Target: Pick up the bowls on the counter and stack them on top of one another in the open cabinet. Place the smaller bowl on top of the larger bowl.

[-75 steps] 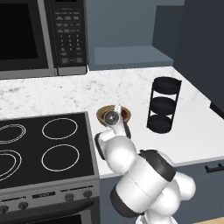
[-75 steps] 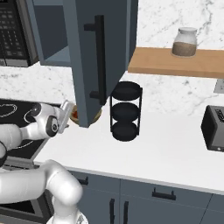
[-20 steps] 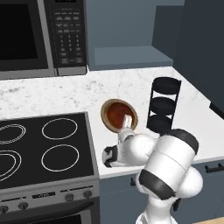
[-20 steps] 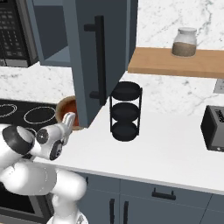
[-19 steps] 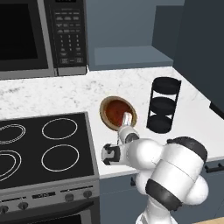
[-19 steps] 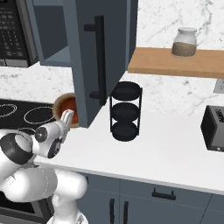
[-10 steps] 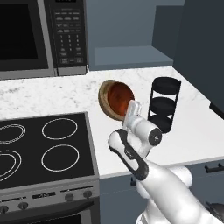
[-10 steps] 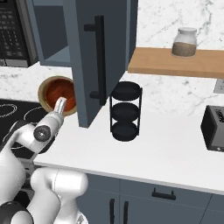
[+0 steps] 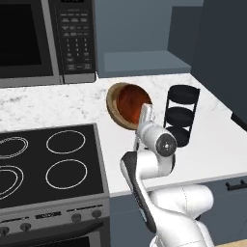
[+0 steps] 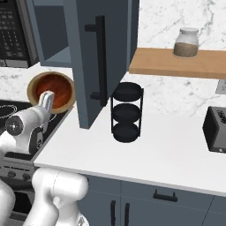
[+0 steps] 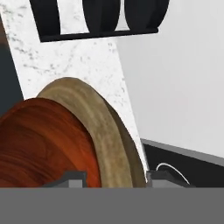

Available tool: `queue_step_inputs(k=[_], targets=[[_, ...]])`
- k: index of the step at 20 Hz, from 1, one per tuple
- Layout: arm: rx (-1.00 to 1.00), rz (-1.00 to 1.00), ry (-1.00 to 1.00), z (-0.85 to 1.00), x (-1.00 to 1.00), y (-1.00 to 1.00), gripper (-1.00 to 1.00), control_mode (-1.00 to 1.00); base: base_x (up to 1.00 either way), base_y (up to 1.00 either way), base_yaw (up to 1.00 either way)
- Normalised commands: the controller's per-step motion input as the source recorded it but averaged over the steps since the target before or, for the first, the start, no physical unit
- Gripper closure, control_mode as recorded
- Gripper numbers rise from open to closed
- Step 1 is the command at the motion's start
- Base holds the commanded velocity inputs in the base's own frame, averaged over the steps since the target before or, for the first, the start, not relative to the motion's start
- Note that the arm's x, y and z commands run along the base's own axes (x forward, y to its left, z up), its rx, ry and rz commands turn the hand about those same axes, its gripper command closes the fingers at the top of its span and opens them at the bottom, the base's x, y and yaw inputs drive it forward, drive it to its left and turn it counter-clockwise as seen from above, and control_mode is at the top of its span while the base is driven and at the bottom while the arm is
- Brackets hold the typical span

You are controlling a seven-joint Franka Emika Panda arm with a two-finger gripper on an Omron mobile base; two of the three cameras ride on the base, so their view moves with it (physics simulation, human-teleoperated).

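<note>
Above the surface point(image 9: 58, 103), between stove and rack: the two bowls, carried as one item.

Item: tan bowl point(image 9: 114, 103) with red bowl point(image 9: 131, 102) nested inside it, both tipped nearly on edge, mouths facing the cameras.

Holder: pincer point(image 9: 146, 115), clenched across the rim of the nested pair; in the hand view one fingertip point(image 11: 70, 178) sits inside against the red bowl point(image 11: 41, 144) and the other outside the tan wall point(image 11: 103, 131).

Change: over the last second the pair has stayed lifted and tipped, at about the same height; a few seconds back it sat flat on the surface at the stove's edge.

Position relative to goal: in the right base view the pair point(image 10: 52, 90) hangs just left of the cabinet door point(image 10: 99, 57), below the open shelf recess point(image 10: 50, 26).

Meaning, as a judgement: stacking order is already correct, smaller in larger. Lift is under way; remaining is to raise, level and set the pair on the shelf. The steep tilt risks the red bowl slipping out.

Also present: black rack point(image 9: 182, 113).
</note>
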Motion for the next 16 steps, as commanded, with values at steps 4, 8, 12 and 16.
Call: queue_step_inputs(k=[4,8,12,16], targets=[[-0.14,-0.11,0.41,1.0,-0.7,0.0,1.0,-1.0,0.0,0.0,0.0],[-0.19,-0.04,0.39,1.0,-0.68,0.0,1.0,-1.0,0.0,0.0,0.0],[-0.18,-0.07,-0.01,0.61,-0.59,0.0,1.0,-1.0,0.0,0.0,0.0],[-0.11,-0.15,-0.1,0.61,-0.49,0.0,1.0,-1.0,0.0,0.0,0.0]])
